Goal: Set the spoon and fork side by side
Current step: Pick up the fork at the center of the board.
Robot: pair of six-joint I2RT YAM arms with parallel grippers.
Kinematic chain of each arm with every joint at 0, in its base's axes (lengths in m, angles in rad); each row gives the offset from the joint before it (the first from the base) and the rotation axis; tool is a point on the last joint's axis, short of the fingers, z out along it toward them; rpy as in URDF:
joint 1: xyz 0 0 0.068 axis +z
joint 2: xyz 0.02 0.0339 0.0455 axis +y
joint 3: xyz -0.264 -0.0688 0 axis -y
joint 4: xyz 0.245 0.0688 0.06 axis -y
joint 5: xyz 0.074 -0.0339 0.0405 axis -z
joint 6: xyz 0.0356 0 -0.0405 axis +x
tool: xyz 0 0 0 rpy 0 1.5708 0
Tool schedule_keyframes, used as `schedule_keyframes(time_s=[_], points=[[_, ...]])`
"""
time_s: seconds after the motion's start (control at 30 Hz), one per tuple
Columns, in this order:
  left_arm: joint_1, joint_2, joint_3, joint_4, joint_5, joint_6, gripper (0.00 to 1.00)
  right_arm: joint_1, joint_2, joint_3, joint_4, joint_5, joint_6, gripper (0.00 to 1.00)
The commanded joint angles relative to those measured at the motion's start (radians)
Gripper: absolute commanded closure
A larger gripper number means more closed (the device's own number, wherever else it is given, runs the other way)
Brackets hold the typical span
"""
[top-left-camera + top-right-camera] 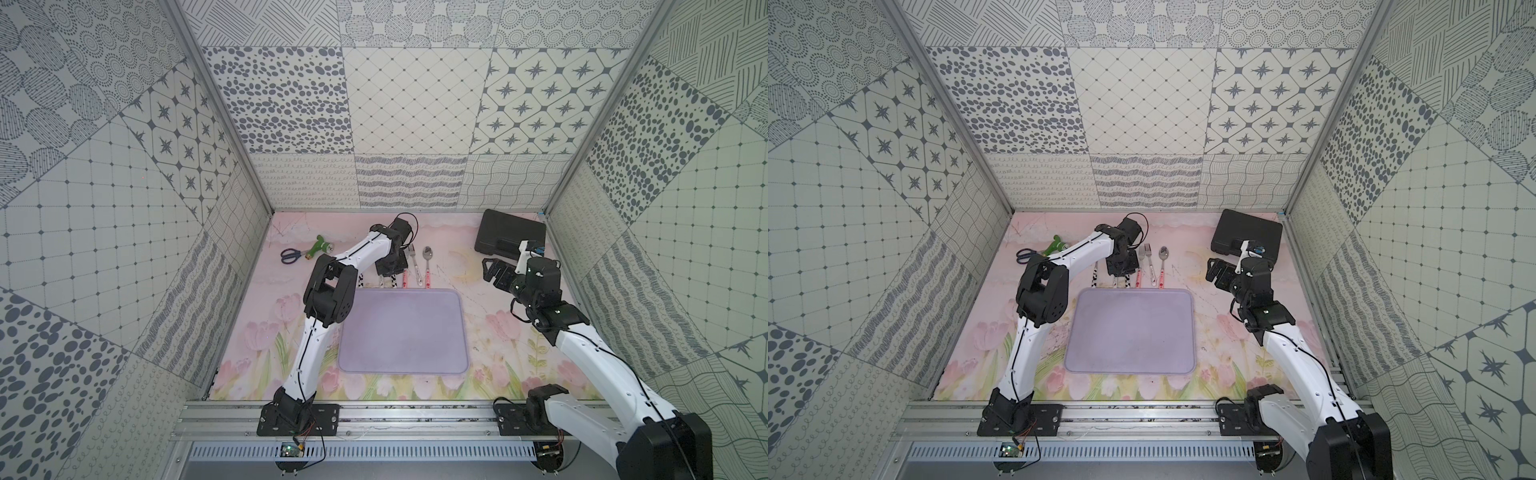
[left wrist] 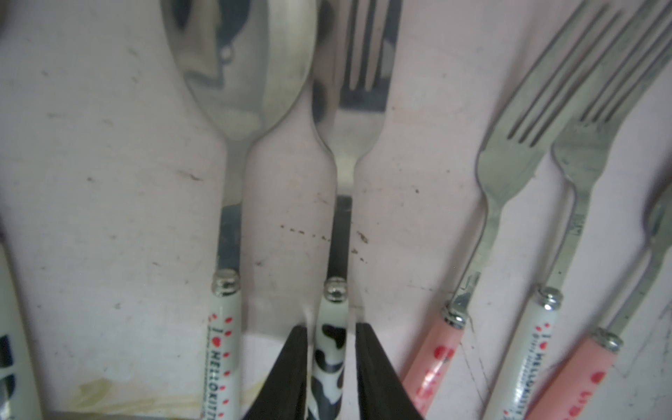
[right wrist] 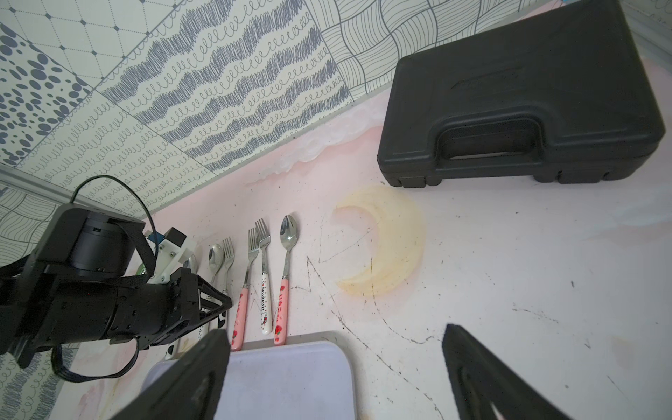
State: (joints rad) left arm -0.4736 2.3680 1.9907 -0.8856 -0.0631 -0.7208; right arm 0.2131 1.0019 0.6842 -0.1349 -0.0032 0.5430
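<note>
The left gripper point(image 2: 331, 329) reached down near the far edge of the worktop point(image 1: 486, 353), about halfway along it. Its two black fingers point(image 2: 291, 367) stood close on each side of the handle of the cow-spotted fork point(image 2: 351, 138). I could not tell if they squeezed the handle or only stood beside it. The fork lay flat with its prongs pointing at the far edge.

Just beside it, toward the left edge, lay the heart-handled spoon point(image 2: 236, 72). It pointed the same way. Their handles were a little apart and their heads were very close.

On the fork's other side lay a pink-handled fork point(image 2: 509, 163), a white-handled fork point(image 2: 578, 156) and a pink-handled spoon point(image 3: 289, 232). They made a row just past the far edge of the purple tray point(image 1: 403, 332).

The right gripper point(image 3: 334, 331) hung over the worktop near the right edge. Its fingers were spread wide and held nothing.

A black case point(image 1: 509, 232) sat in the far right corner. Blue scissors point(image 1: 291, 254) and a green tool point(image 1: 321, 245) lay close together near the far left corner.
</note>
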Motion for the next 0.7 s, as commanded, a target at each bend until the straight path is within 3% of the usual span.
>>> schedule_keyframes(time_s=[0.0,0.2,0.67], points=[[0.006,0.02,0.019,-0.063,-0.012,0.029,0.85,0.005,0.003,-0.013,0.032,0.003,0.006,0.03],[0.006,0.033,0.045,-0.087,-0.008,0.049,1.0,0.005,0.002,-0.012,0.032,0.003,0.009,0.03],[-0.011,-0.079,0.026,-0.062,-0.012,0.097,1.0,0.005,0.0,-0.014,0.032,0.005,0.009,0.03]])
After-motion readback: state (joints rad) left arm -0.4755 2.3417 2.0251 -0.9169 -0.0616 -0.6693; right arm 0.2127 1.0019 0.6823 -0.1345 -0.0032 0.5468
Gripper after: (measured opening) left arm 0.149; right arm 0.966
